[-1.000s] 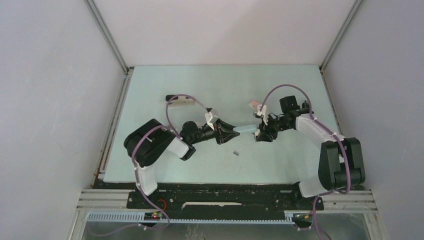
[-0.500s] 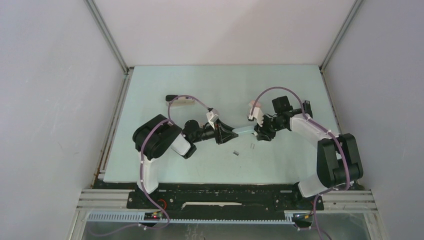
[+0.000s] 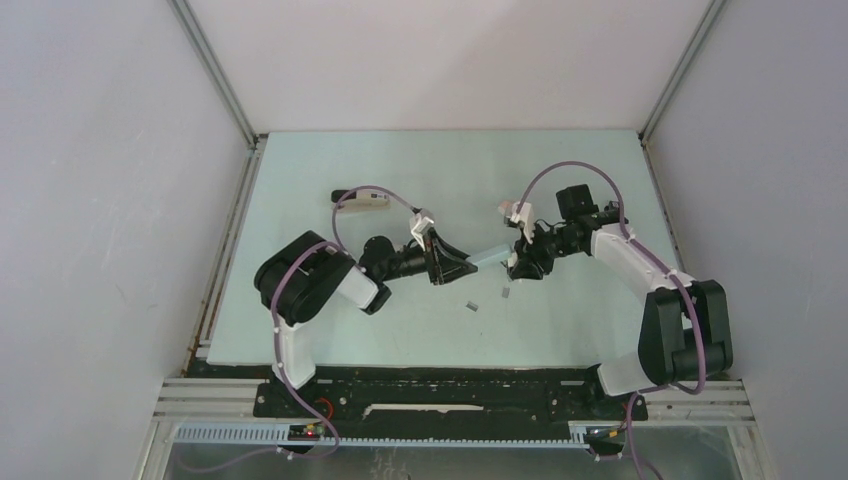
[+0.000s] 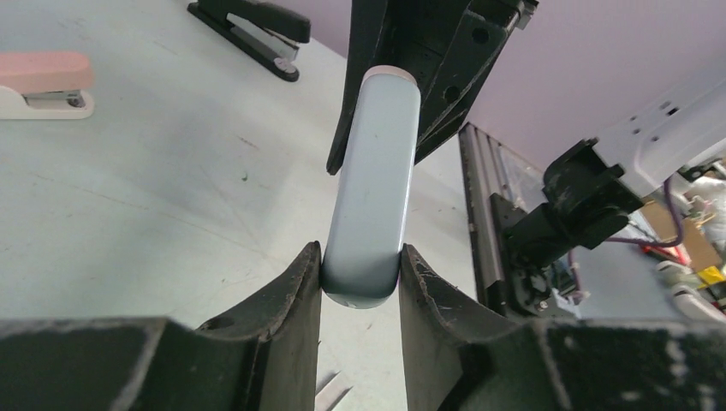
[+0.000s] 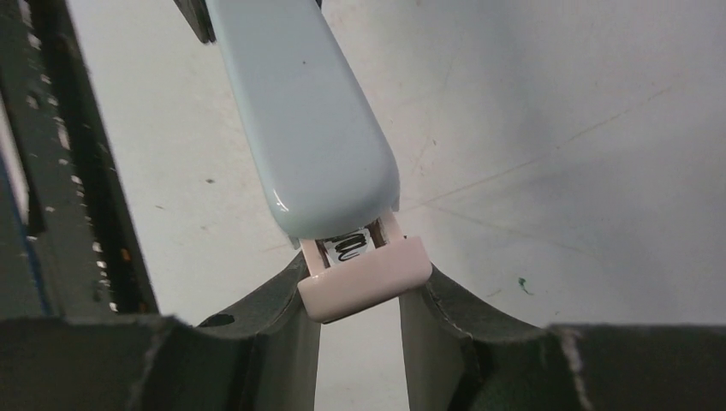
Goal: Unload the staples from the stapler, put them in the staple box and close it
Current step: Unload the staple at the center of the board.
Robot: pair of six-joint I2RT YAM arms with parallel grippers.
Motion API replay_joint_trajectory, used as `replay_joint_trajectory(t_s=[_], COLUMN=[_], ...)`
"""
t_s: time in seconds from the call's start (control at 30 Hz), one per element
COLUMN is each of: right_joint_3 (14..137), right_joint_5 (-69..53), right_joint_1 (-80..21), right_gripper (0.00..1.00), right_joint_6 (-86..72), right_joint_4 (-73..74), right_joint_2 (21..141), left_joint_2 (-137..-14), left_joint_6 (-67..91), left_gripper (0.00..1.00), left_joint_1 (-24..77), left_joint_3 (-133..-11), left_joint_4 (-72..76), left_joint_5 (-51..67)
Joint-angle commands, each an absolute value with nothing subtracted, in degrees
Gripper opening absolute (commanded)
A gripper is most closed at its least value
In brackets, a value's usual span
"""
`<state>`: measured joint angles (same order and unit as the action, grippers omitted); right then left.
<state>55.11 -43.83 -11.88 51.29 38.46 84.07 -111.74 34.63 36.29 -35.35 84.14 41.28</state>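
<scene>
— Where's the pale blue stapler [image 3: 487,257]?
— My left hand [image 4: 360,282] pinches its rounded end and my right hand [image 5: 360,295] pinches its pink end. Staple strips [image 3: 504,292] lie on the table [image 3: 350,160] just beside it.

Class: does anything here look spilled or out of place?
Two small staple strips lie loose on the table, near the pale blue stapler gripped by the left gripper and right gripper.
</scene>
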Motion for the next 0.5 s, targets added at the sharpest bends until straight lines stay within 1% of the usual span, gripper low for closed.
replay_joint_trajectory(t_s=[0.0,0.23,0.33,0.4,0.47], right_joint_3=[57.6,57.6,57.5,57.5,57.6], right_joint_5=[-58.8,-66.7,-69.2,-70.6,-72.0], right_joint_1=[-13.0,-12.6,-11.2,-9.9,-8.7], right_gripper=[0.0,0.0,0.0,0.0,0.0], right_joint_6=[48.5,47.6,47.2,47.2,47.4], right_joint_4=[42.6,43.9,44.1,44.4,45.0], right_joint_2=[81.3,82.5,82.7,82.6,82.4], left_joint_2=[-107.5,-103.6,-100.2,-97.7,-94.6], left_joint_6=[40.5,41.3,39.8,38.5,37.5], left_gripper=[0.16,0.54,0.7,0.77,0.82], left_joint_1=[36.4,37.5,37.6,37.6,37.6], left_joint_3=[-34.4,-30.7,-27.0,-24.7,-22.7], left_joint_4=[85.5,85.5,85.6,85.5,85.6], left_joint_5=[36.2,33.0,30.1,28.4,27.0])
